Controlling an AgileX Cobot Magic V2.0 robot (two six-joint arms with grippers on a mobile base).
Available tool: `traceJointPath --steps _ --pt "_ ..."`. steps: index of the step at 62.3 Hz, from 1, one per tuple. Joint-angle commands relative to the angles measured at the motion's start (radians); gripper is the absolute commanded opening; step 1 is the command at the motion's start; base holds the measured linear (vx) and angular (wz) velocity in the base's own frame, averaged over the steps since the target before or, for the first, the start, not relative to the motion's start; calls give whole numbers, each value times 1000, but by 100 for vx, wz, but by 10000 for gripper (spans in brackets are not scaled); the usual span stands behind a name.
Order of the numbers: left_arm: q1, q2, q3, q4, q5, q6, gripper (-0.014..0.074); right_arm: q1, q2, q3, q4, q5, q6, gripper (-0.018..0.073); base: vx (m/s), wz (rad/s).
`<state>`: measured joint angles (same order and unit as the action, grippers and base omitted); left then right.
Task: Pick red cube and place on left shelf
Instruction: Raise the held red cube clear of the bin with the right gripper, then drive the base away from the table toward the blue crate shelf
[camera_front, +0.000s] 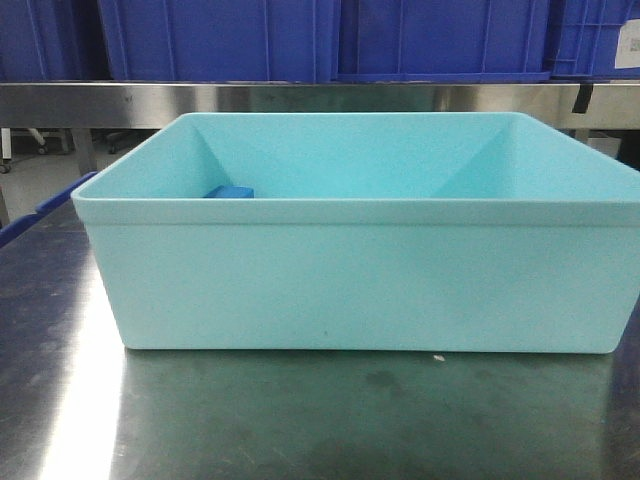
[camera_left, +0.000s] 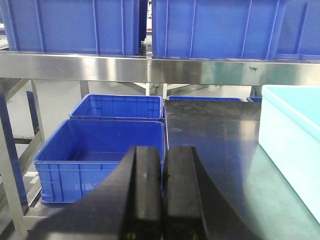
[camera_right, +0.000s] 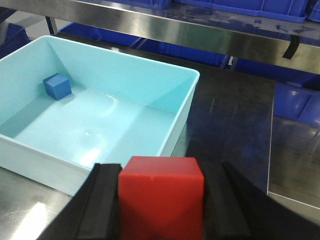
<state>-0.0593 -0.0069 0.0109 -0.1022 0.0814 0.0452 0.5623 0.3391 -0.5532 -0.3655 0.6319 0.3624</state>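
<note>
In the right wrist view my right gripper (camera_right: 161, 172) is shut on the red cube (camera_right: 161, 197) and holds it in the air above the near right corner of the light blue bin (camera_right: 182, 112). My left gripper (camera_left: 163, 167) is shut and empty, hovering at the table's left edge, left of the bin (camera_left: 290, 145). A steel shelf (camera_left: 150, 67) runs across above the table, carrying blue crates (camera_left: 75, 25). Neither gripper shows in the front view, where the bin (camera_front: 350, 280) fills the frame.
A blue cube (camera_right: 57, 86) lies in the bin's far left corner; it also shows in the front view (camera_front: 232, 191). Two open blue crates (camera_left: 95, 150) sit low to the left of the table. The steel table (camera_right: 235, 115) extends right of the bin.
</note>
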Motion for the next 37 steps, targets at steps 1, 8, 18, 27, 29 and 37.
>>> traceJointPath --steps 1,8,18,27,29,37 --pt "-1 -12 24 -4 -89 -5 102 -6 5 -26 -36 -69 -5 158 0 0" --pt "-1 -12 24 -4 -89 -5 102 -6 5 -26 -38 -66 -5 158 0 0" --pt "-1 -12 24 -4 -89 -5 101 -6 5 -26 -38 -66 -5 158 -2 12" --pt "-1 -12 24 -4 -89 -5 102 -6 5 -26 -38 -66 -5 158 0 0" --pt "-1 -12 24 -4 -89 -5 102 -6 5 -26 -38 -66 -5 158 -5 29" --pt "-1 -12 24 -4 -89 -5 102 -6 5 -26 -38 -66 -5 158 -3 16"
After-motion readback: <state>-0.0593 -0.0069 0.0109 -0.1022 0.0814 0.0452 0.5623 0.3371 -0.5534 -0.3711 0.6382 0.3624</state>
